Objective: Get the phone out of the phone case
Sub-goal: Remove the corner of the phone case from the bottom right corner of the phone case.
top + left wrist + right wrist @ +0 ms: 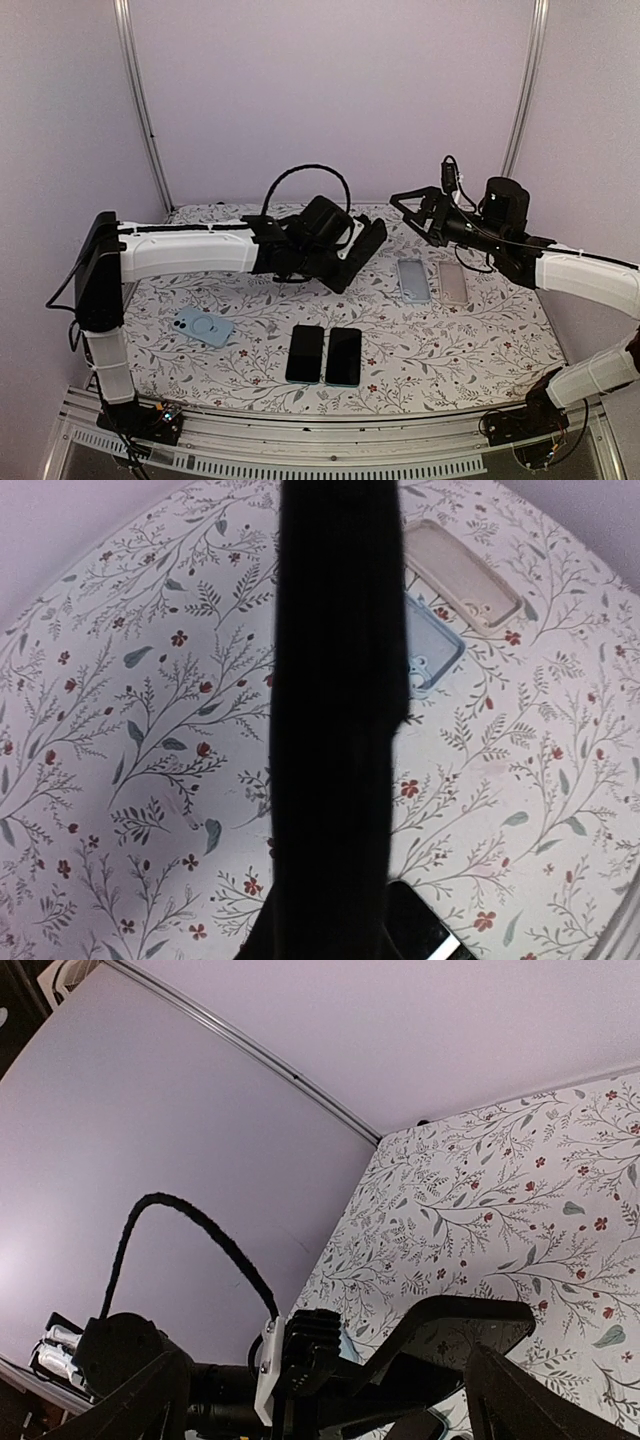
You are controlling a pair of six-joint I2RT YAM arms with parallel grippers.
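Phone case (368,243), black, flat rectangular slab, presumably with the phone inside. Held clear of the table above the middle of the floral-print tablecloth (480,350), tilted, upper end towards the right arm. Pinched at the lower end by the left gripper (335,262), fingers pressed tight onto it. Right gripper (410,215) just beside the upper end but apart from it, fingers spread wide, holding nothing.

Appearance: uniformly matt black in the left wrist view, filling the middle of that frame from top to bottom. No screen, camera cut-out or seam made out. Presence of the phone inside, and facing of the slab: not determinable from any view.

Handling, as judged: light, and rigid as a unit. Shell probably a flexible rim gripping a stiff, smooth, fragile glass-fronted body. Flat faces likely slippery. Best taken at a corner or along the rim of the free upper end, peeling the lip away with the opposite end clamped. Risk of a drop onto the table on any loosening of both grips at once.

Also on the cloth, well apart from the held item:
- light blue case with a white ring (203,326), at left
- two black phones (305,353), side by side, near centre
- translucent blue case (413,280) and clear case (452,282), side by side, at right
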